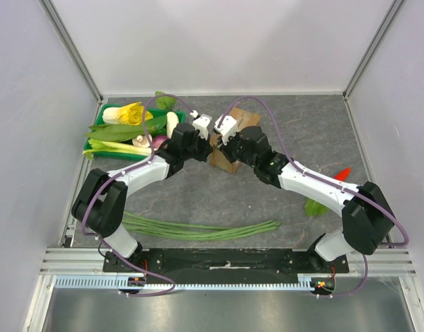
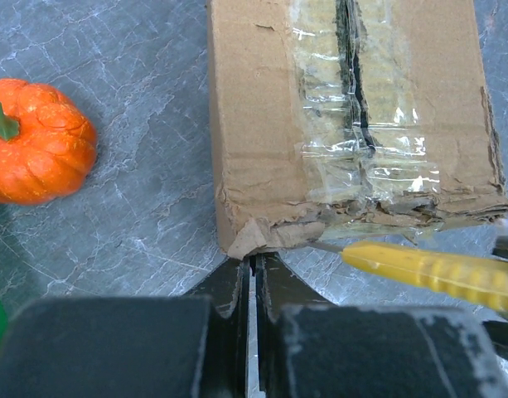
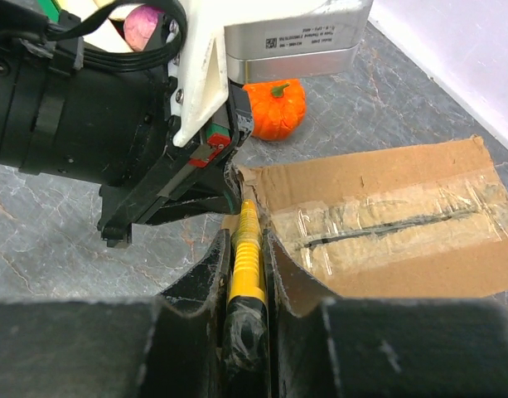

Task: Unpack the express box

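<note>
Mid-table, between both wrists, you have one express box (image 2: 254,124), its clear-taped seam split lengthwise. The print on the left wrist's grey module (image 3: 291,37) is too small to read. Your left gripper (image 2: 252,269) is pinched together at the box's torn corner. Your right gripper (image 3: 249,249) clamps one yellow cutter (image 2: 428,269), its tip at that edge. One orange pumpkin (image 2: 34,141) sits nearby, and bare table (image 1: 301,131) lies to the right.

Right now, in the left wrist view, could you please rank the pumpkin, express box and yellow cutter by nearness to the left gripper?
1. express box, its torn corner right at the left gripper.
2. yellow cutter, just right.
3. pumpkin, far left.
</note>
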`<state>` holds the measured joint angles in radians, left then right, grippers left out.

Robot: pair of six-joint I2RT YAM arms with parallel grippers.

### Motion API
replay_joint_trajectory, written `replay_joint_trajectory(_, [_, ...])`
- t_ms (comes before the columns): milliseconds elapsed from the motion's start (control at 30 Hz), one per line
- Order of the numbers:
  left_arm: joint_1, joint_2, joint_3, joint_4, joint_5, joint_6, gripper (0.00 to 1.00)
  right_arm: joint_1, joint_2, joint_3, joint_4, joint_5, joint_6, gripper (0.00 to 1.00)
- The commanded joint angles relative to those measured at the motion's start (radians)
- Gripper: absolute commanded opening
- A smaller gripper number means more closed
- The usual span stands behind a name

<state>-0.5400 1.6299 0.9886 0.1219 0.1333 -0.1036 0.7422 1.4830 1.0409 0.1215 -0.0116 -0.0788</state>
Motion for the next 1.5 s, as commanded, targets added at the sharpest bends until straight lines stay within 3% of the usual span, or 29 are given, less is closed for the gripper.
replay_joint_trajectory(0, [0.003, -0.024, 0.001, -0.013, 0.002, 0.065, 0.02, -0.003, 0.013, 0.05, 0.102, 0.004, -0.013, 0.0])
replay_joint_trajectory(567, [0.003, -0.013, -0.008, 0.009, -0.017, 0.081, 0.02, -0.003, -0.039, 0.024, 0.113, 0.056, -0.018, 0.0])
replay_joint_trajectory(1100, [0.003, -0.008, -0.005, 0.012, -0.04, 0.067, 0.02, -0.004, 0.013, -0.007, 0.087, 0.048, -0.001, 0.0])
replay_joint_trajectory(1467, [0.003, 0.002, 0.007, -0.022, -0.204, 0.006, 0.02, -0.003, -0.119, -0.142, 0.007, 0.085, 0.004, 0.0])
